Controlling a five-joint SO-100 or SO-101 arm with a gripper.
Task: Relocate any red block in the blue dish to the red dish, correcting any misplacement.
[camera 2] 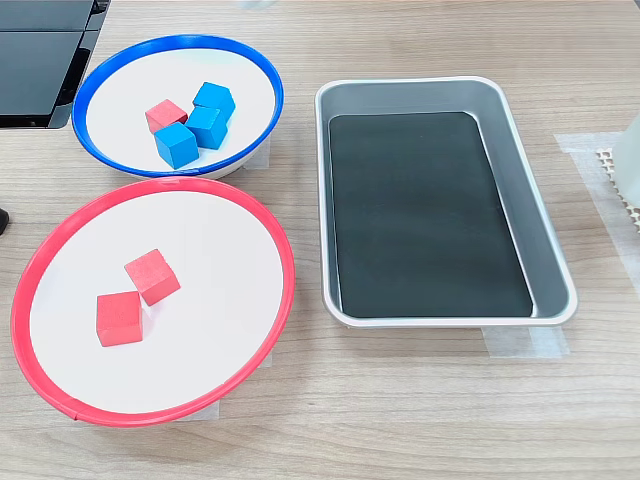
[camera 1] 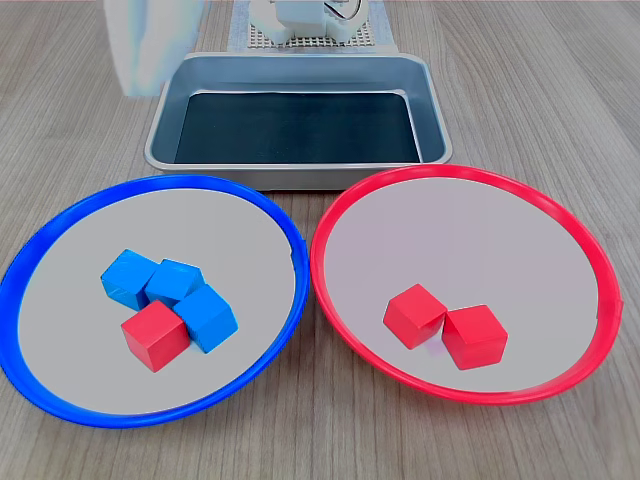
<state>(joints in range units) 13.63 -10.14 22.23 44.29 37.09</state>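
One red block [camera 1: 155, 335] [camera 2: 164, 114] lies in the blue dish [camera 1: 60, 225] [camera 2: 262, 78], touching a cluster of three blue cubes [camera 1: 175, 283] [camera 2: 197, 124]. The red dish [camera 1: 590, 250] [camera 2: 270, 235] stands beside it, on the first exterior view's right, and holds two red cubes [camera 1: 447, 325] [camera 2: 137, 295] that touch each other. A gripper finger shows in the first exterior view. The arm's white base [camera 1: 300, 20] shows, at the top edge of the first exterior view, behind the tray.
A rectangular metal tray [camera 1: 165, 105] [camera 2: 520, 180] with a dark floor stands behind the two dishes, with nothing in it. The blurred pale gripper finger hangs at the tray's far left corner in the first exterior view. A black device [camera 2: 40, 60] sits at the second exterior view's top left.
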